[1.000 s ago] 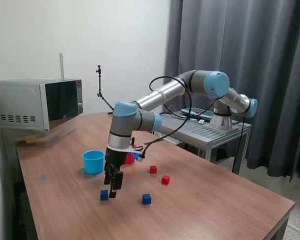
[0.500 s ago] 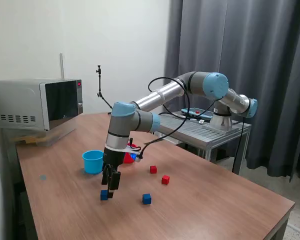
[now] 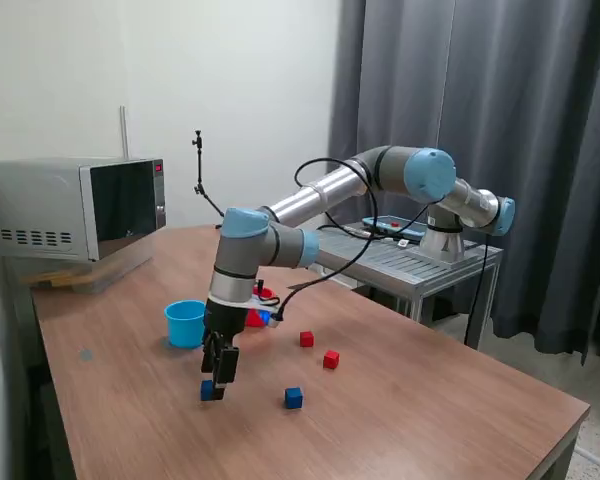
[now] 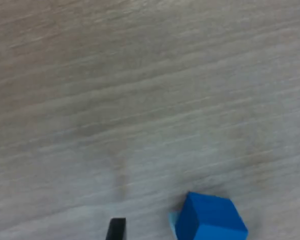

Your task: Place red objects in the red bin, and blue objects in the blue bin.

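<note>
Tool [image 3: 214, 392] points down, fingers straddling blue cube [image 4: 210, 220].

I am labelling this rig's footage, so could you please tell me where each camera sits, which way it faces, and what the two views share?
Exterior view: off the arm, above one table corner, looking across the table toward the wall and curtain; shows the whole arm and its gripper, plus the light blue cup.
Wrist view: on the wrist, looking down at the wood close up; only the fingertips show.
Shared: the dark blue cube at the gripper, partly hidden in the exterior view.
</note>
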`<action>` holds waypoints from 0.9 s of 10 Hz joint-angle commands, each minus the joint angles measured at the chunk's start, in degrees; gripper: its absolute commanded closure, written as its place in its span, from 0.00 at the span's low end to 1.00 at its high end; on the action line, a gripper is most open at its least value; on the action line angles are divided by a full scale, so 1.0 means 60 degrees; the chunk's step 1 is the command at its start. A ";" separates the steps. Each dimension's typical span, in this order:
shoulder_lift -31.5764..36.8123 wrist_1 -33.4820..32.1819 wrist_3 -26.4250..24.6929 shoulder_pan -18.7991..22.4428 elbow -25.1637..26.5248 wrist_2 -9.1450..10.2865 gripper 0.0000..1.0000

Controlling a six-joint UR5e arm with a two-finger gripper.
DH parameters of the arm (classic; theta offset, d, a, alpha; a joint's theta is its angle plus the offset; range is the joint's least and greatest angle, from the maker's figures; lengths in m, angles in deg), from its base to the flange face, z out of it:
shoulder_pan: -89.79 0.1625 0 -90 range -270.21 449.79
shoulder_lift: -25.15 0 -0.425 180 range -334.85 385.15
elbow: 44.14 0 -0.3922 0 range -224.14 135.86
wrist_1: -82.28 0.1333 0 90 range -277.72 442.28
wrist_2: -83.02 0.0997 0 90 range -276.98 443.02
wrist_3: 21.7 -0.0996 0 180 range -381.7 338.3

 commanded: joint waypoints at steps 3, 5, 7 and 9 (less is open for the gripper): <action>-0.0076 -0.0001 0.0000 -0.0002 -0.0068 0.0000 0.00; -0.0076 -0.0001 0.0000 -0.0002 -0.0097 0.0000 0.00; -0.0076 -0.0015 0.0000 -0.0002 -0.0200 0.0000 0.00; -0.0091 -0.0016 0.0000 -0.0002 -0.0185 0.0000 0.00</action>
